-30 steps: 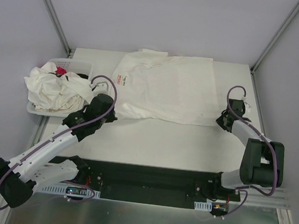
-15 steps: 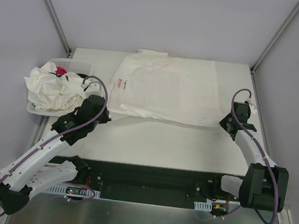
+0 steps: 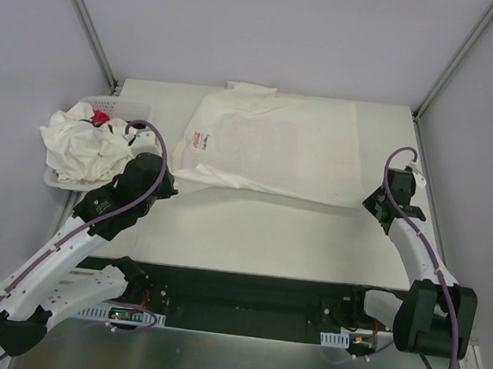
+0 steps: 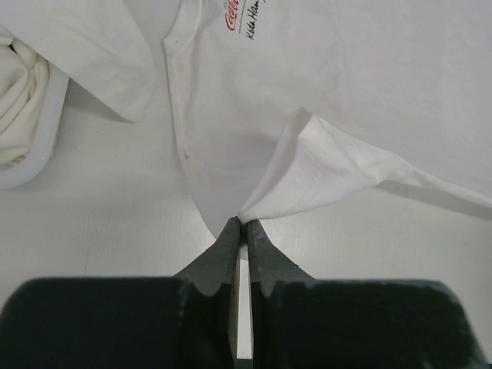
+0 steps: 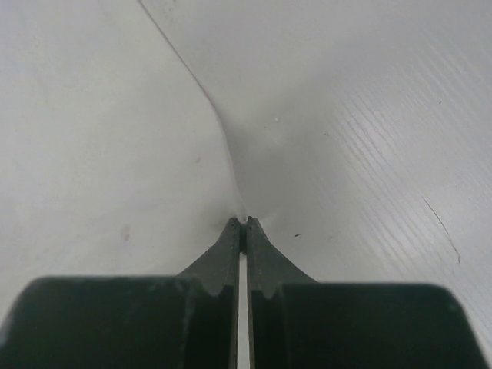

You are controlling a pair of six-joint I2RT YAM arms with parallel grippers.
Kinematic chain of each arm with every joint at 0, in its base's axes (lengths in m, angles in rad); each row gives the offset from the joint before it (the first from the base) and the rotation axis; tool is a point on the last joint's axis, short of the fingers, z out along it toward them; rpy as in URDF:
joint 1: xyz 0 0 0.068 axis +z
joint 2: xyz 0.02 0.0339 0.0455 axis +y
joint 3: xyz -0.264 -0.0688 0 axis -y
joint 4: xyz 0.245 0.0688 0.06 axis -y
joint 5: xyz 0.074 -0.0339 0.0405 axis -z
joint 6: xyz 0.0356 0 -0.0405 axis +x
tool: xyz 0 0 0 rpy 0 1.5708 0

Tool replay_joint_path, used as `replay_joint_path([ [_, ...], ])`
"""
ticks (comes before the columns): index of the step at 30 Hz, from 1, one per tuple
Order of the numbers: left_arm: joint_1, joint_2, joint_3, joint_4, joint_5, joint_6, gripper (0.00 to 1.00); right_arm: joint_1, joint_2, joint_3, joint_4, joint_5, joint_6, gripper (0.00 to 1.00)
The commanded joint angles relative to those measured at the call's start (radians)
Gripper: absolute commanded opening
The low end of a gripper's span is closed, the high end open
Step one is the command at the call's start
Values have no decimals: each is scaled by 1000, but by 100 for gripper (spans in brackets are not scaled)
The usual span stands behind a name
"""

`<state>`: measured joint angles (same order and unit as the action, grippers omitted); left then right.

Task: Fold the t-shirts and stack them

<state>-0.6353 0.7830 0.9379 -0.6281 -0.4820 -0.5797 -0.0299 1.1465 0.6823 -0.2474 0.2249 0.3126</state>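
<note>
pile of shirts point(image 3: 81, 148) crumpled in basket point(image 3: 124, 105), unfolded | left gripper point(image 4: 241, 224) jaws pinching near-left hem of spread shirt point(image 3: 275, 148) | spread shirt's near edge lifted off table point(image 3: 268, 230), no fold yet | right gripper point(image 5: 242, 223) jaws pinching near-right hem | stack not begun

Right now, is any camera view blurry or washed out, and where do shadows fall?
Top external: sharp and evenly lit, soft shadow along the near edge of the t-shirt. Left wrist: cloth crisp, shadow under the fold pinched by the left gripper. Right wrist: bright white-on-white, low contrast around the right gripper, its body blurred.
</note>
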Motion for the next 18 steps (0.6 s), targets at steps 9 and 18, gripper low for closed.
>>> replay_joint_path([
  [9, -1, 55, 16, 59, -66, 38, 0, 2, 107, 141, 36, 30, -3, 1],
  [18, 3, 93, 33, 120, -131, 101, 0, 2, 183, 217, 57, 31, -1, 1],
])
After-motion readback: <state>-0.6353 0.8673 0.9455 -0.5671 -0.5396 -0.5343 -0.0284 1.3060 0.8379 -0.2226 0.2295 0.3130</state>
